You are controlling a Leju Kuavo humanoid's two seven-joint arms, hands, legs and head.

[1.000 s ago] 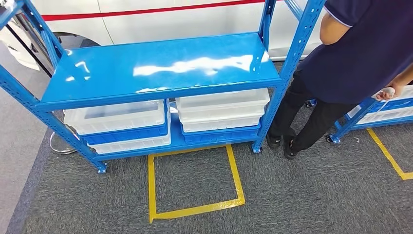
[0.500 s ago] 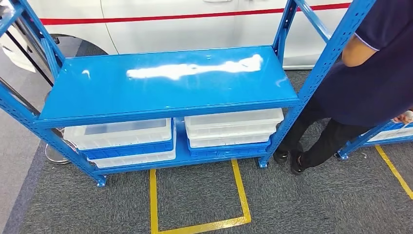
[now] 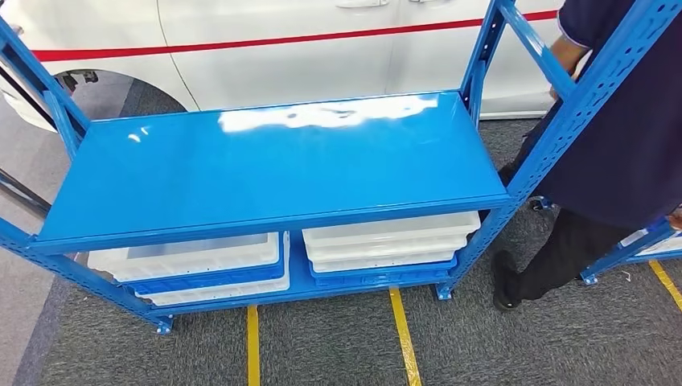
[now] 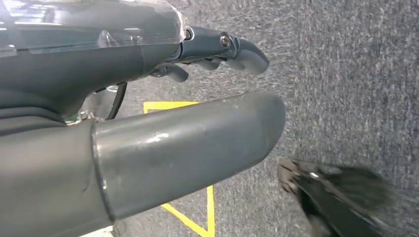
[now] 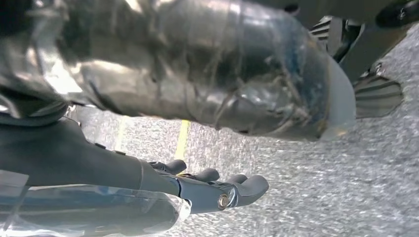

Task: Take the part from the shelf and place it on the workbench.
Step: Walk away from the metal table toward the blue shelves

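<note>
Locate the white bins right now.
Head view: the white bins sit on the blue rack's bottom shelf, two stacks side by side under the bare middle shelf, just behind the yellow floor tape.

I count two blue shelf racks (image 3: 273, 161), two stacks of white bins (image 3: 193, 257) (image 3: 386, 241) on the main one's lower shelf, one white car (image 3: 265, 40), and one person (image 3: 619, 129).

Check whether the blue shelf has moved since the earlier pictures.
No. The shelf keeps its place over the yellow floor tape; the whole view has shifted together, so it is the camera that came closer.
</note>
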